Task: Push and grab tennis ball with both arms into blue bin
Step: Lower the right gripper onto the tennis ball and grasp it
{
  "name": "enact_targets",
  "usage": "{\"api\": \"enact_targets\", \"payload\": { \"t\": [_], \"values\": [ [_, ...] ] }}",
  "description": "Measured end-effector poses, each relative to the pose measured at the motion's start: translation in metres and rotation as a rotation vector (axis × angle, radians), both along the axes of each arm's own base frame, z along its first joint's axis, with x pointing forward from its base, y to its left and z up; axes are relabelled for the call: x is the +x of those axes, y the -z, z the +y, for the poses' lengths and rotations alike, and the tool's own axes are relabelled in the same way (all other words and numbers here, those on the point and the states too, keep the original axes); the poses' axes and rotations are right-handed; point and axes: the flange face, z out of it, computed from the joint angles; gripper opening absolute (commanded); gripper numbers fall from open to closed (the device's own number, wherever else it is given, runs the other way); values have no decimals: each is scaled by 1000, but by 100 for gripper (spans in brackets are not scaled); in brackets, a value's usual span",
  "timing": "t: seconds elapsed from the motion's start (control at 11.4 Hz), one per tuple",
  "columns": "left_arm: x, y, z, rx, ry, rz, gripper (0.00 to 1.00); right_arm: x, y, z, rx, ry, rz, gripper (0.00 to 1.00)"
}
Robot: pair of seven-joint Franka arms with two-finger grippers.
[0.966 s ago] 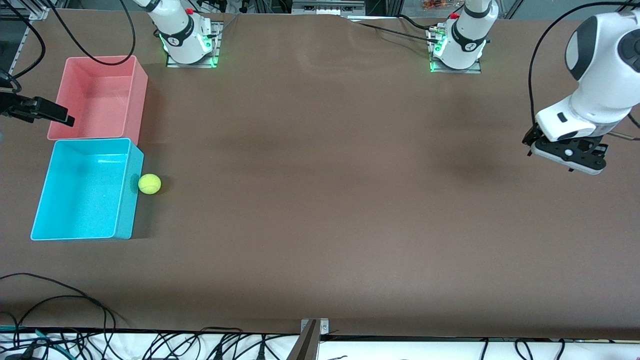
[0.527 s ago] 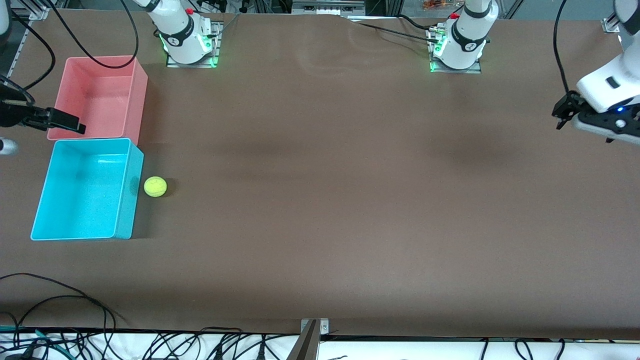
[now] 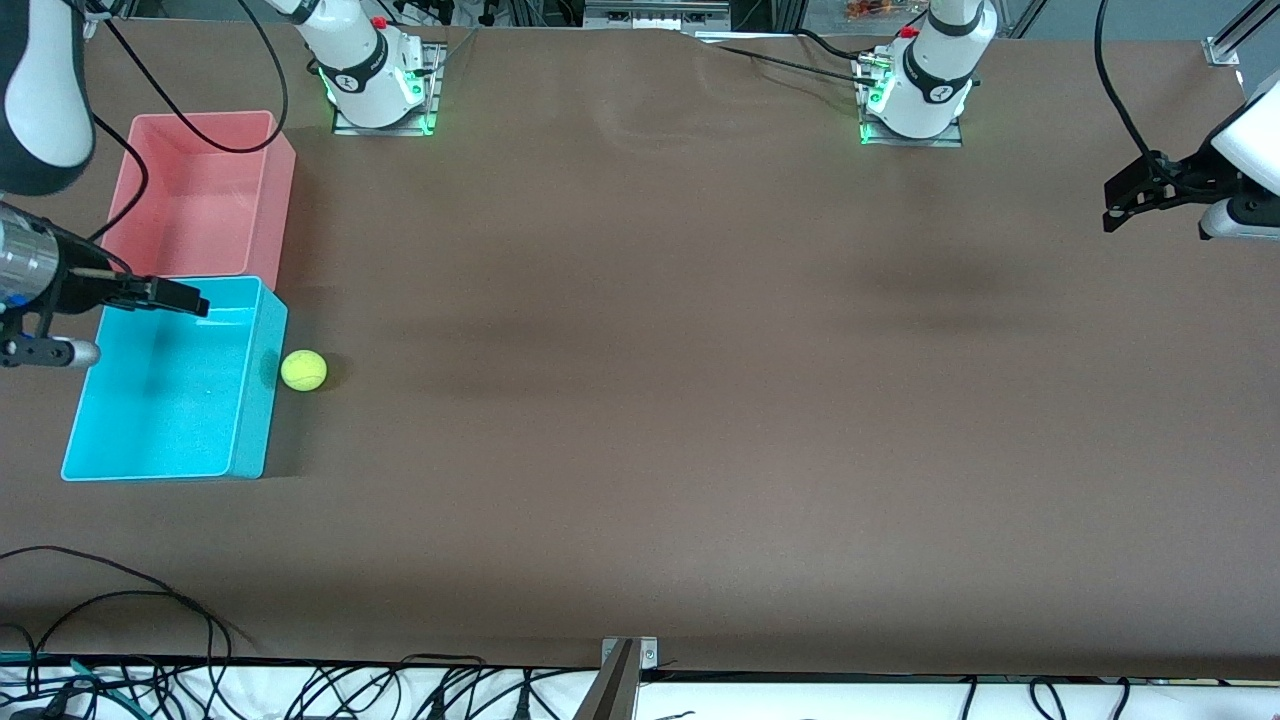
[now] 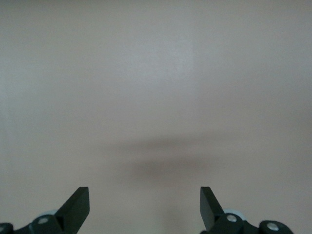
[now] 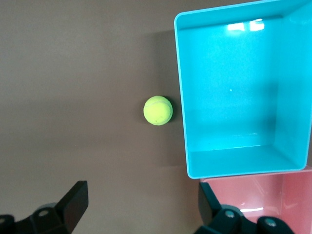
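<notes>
The tennis ball [image 3: 303, 370] lies on the brown table [image 3: 680, 400] just beside the outer wall of the blue bin [image 3: 250, 440], toward the right arm's end of the table; it is not in the bin, and whether it touches the wall cannot be told. A pink bin [image 3: 280, 190] sits against the blue bin's edge, farther from the front camera. The right gripper [image 3: 165, 296] hangs over the blue bin's rim nearest the pink bin, jaws spread wide and holding nothing; its wrist view looks down on both ball and bin. The left gripper [image 3: 1130, 195] is up over the table's edge at the left arm's end, well apart from everything, jaws likewise released and empty, and that arm appears to wait. Judging by this, the ball has reached the bin's side and the grab is the step in hand. The next move calls for the right gripper to shift off the bin to stand over the ball, descend with a finger on each side, and close without nudging the ball away along the wall.
</notes>
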Motion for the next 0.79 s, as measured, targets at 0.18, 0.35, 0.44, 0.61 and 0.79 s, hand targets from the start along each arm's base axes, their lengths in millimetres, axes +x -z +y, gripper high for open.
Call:
{"api": "enact_targets", "payload": {
  "t": [0.18,0.35,0.44,0.61,0.79],
  "values": [
    [-1,2,-1,-35,-90,10,100,12,33,4,-8,-5,9,100],
    [-2,2,-11,-43,-125,19,100,26,77,19,-19,-25,9,100],
    [-3,2,-16,-41,-128,26,100,31,98,36,-30,-21,22,100],
    [-4,2,-30,-37,-111,35,100,35,132,71,-82,-38,52,100],
    [-4,-2,-40,-36,-112,26,100,33,165,85,-168,-98,103,100]
  ]
}}
